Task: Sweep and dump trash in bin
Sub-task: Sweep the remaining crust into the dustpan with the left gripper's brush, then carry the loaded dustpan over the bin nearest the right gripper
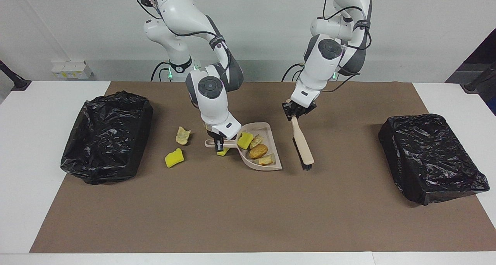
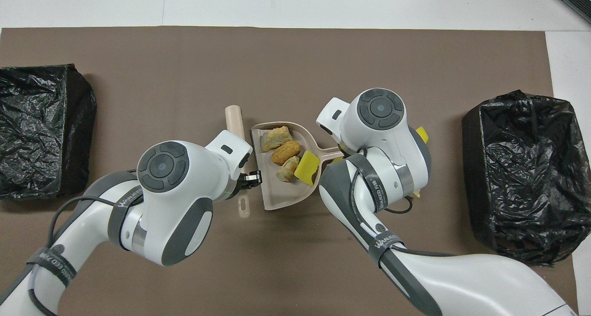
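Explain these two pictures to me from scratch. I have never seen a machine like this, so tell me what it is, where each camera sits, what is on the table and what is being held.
These are two white robot arms at a table with a brown mat. One camera faces them from across the table; the other looks down from above their own end.

The right gripper is shut on the handle of a beige dustpan resting on the mat. In the dustpan lie four pieces of trash: a yellow chunk and three bread-like lumps. Three more pieces lie on the mat beside the handle.

The left gripper is shut on a beige brush, its black bristles down beside the dustpan.

A black-lined bin stands at each end: one at the right arm's end, one at the left arm's.
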Available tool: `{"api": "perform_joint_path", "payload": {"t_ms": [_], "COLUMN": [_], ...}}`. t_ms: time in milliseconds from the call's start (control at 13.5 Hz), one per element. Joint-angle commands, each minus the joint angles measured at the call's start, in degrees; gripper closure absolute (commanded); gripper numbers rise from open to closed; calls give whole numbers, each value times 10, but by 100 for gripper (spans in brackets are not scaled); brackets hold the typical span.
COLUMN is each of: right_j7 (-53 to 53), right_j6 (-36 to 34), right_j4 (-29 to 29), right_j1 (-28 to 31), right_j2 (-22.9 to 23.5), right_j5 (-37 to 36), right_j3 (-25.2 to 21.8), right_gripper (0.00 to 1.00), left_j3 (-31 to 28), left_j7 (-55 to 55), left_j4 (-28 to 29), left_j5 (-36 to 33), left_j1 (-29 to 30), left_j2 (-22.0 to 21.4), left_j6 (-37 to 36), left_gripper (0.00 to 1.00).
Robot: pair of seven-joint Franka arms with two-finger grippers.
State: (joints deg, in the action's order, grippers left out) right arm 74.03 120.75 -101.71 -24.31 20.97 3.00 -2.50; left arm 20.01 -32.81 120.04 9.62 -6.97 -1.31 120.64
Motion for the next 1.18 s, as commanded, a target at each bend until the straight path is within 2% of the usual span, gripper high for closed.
{"api": "perform_joint_path", "payload": {"t_ms": [0,74,148,369,517,665,812,960,1108], "right_j7": [39,55,61,82,119,126,170,223,256], "right_j6": [3,2,2,-6,-35,-88,-153,-180,-211], "right_j4": [-2,-2,-2,3,14,21,57,64,83], "right_j1": [25,34,38,76,109,169,238,310,358], "right_j2": [-14,-17,-19,-36,-44,-70,-67,-66,-64], "right_j5": [39,49,59,102,150,158,166,174,171], "right_j3": [5,5,5,5,4,4,4,4,2], "right_gripper": [100,100,100,100,100,100,100,100,100], "left_j3": [6,6,6,6,6,6,6,7,10], "left_j7": [-1,6,29,73,90,92,92,86,78], "left_j4": [-31,-61,-73,-69,-66,-61,-58,-34,-9], "left_j5": [-32,-44,-49,-48,-48,-48,-48,-48,-46], "left_j1": [48,63,74,86,86,86,86,78,65], "left_j2": [-13,-7,-3,-4,-6,-9,-10,-17,-34], "left_j6": [-59,-110,-130,-135,-136,-135,-133,-126,-119], "left_gripper": [100,100,100,100,100,100,100,100,100]}}
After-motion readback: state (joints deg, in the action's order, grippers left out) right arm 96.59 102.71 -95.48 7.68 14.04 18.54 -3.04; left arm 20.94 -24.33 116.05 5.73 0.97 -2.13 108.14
